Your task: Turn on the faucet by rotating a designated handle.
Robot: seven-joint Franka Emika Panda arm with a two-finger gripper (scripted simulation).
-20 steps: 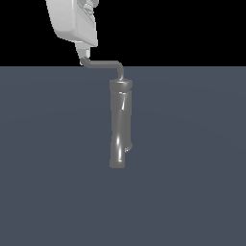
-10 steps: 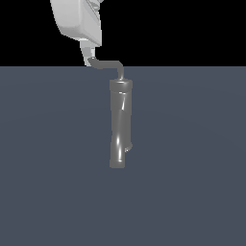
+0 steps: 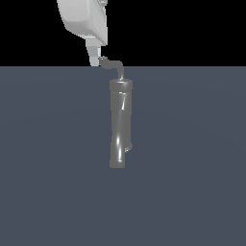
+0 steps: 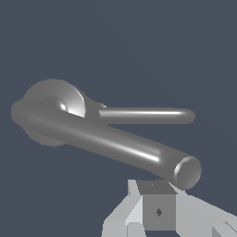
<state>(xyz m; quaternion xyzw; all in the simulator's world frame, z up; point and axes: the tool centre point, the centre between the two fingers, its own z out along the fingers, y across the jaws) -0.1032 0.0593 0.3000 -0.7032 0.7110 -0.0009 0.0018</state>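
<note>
Gripper [image 3: 96,61], a pale grey-white blocky end of the arm, hung at the upper part of the exterior view, against the black band above the dark slate-blue surface [image 3: 192,168]. Its lower tip sat right at the free end of the thin grey metal rod handle [image 3: 111,64], touching it or very nearly so. Whether the fingers were parted or pressed together could not be told: in the exterior view they merged into one narrow pale block, and in the wrist view only angular grey parts of the gripper [image 4: 157,210] showed at the picture's edge, just beside the round end of a thick tube.

That handle ran from the gripper's tip toward the exterior view's right, then bent downward to meet the capped end of the shiny grey metal faucet [image 3: 120,125]. The faucet's long, thick tubular body stretched down from the cap across the slate-blue surface, slightly bent about midway, with a small nub on the exterior view's right side near its lower end.

In the wrist view the faucet [image 4: 115,146] lay as a thick glossy tube crossing the picture from a rounded dome to a flat circular end, with a slimmer rod [image 4: 148,115] beyond it, its flat end right beside the gripper parts.
</note>
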